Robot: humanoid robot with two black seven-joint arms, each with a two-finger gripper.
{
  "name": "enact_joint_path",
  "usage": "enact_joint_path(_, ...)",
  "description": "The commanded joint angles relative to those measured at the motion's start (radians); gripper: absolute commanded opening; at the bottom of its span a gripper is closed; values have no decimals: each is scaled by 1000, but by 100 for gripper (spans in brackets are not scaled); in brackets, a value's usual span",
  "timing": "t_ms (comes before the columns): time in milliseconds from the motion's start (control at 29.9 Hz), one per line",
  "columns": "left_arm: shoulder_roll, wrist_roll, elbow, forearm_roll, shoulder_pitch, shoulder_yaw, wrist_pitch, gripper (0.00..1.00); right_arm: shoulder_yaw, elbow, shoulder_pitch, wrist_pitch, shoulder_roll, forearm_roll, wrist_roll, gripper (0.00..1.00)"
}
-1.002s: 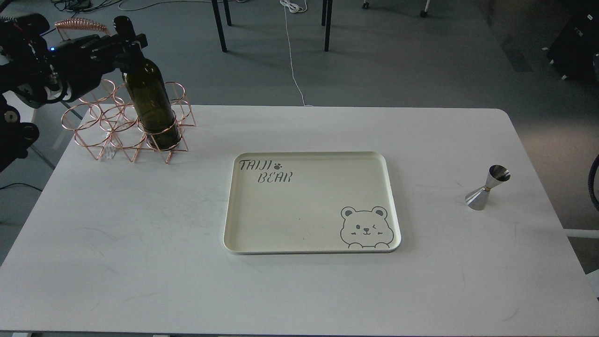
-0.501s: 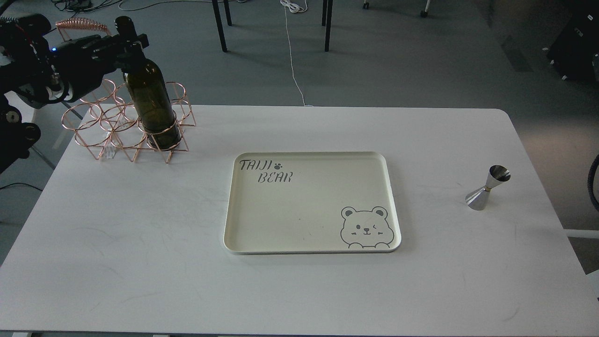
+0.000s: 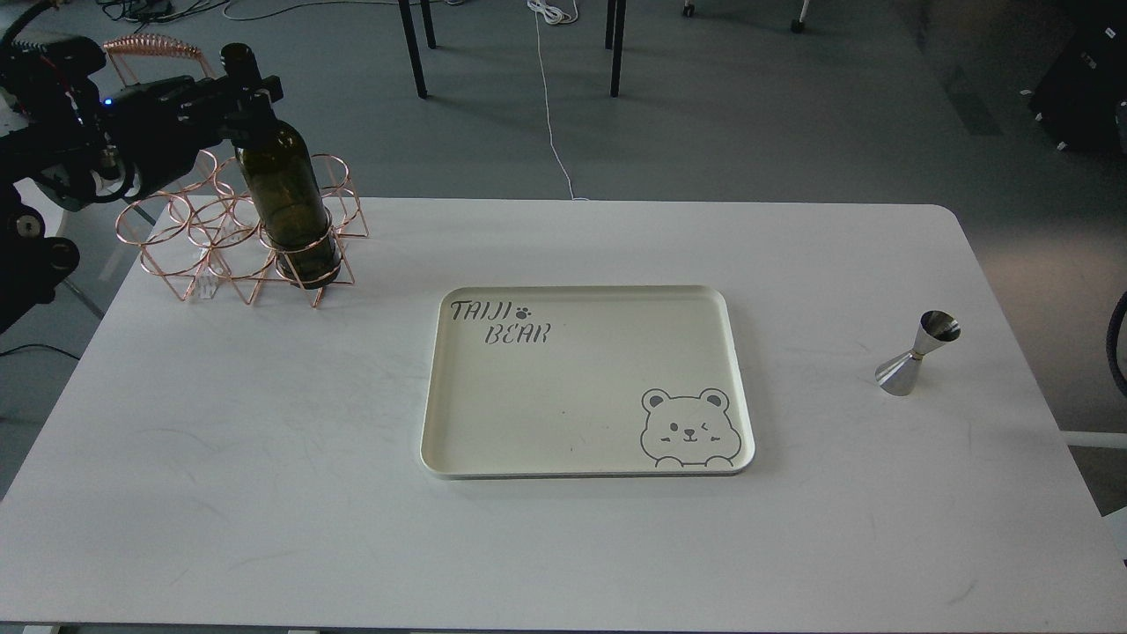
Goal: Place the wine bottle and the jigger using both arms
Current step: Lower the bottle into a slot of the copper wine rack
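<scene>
The dark olive-green wine bottle [image 3: 282, 189] stands slightly tilted in a front ring of a copper wire rack [image 3: 176, 242] at the table's back left. My left gripper [image 3: 250, 92] comes in from the left and is closed around the bottle's neck, just below the mouth. The silver jigger [image 3: 916, 354] stands upright on the table at the right, alone. My right gripper is out of view; only a black cable [image 3: 1119, 343] shows at the right edge.
A cream tray [image 3: 430, 396] with a bear drawing and "TAIJI BEAR" lettering lies at the middle of the white table [image 3: 264, 458]. Chair legs and cables are on the floor beyond the table.
My left gripper and the bottle's neck have shifted slightly right and down in the view. The bottle's base has stayed in the rack. The jigger has not moved.
</scene>
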Motion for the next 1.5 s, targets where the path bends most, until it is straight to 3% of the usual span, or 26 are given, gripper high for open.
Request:
enact_joint_path(0,-4,1,11,0,1,1,44,75,-1,0,0,0,1,0,0,79)
enact_joint_path(200,-17,1,30,0,-1,1,56,85,-1,0,-1,0,-1,0,0,79)
enact_joint_path(367,-17,-1,30,1,1,1,61,84,0,0,-1,0,1,0,0,79)
enact_joint_path(434,-17,3,31,4,-1,1,72,68,0,0,-1,0,1,0,0,79)
enact_joint_path(501,-15,1,37,6,-1,6,70,40,0,0,-1,0,1,0,0,79)
enact_joint_path(534,-14,-2,37,6,-1,7,69,33,0,0,-1,0,1,0,0,79)
enact_joint_path(635,-14,-2,42,6,-1,12,68,24,-1,0,-1,0,1,0,0,79)
enact_joint_path(768,-15,-2,43,3,-2,12,70,23,-1,0,0,0,1,0,0,79)
enact_joint_path(835,-15,-1,43,1,-1,10,70,26,-1,0,0,0,1,0,0,79)
enact_joint_path(902,-15,1,43,0,-2,10,72,36,-1,0,0,0,1,0,0,79)
enact_joint_path(935,-17,1,43,-2,-2,10,72,45,-1,0,0,0,1,0,0,79)
enact_joint_path(1002,-17,6,43,-2,-1,10,75,76,-1,0,0,0,1,0,0,79)
enact_joint_path(1035,-18,4,43,-2,-1,10,79,83,-1,0,0,0,1,0,0,79)
enact_joint_path(1336,-29,3,57,-3,-1,10,88,84,-1,0,0,0,1,0,0,79)
enact_joint_path(1470,-27,7,66,-55,-13,-8,105,95,-1,0,0,0,1,0,0,79)
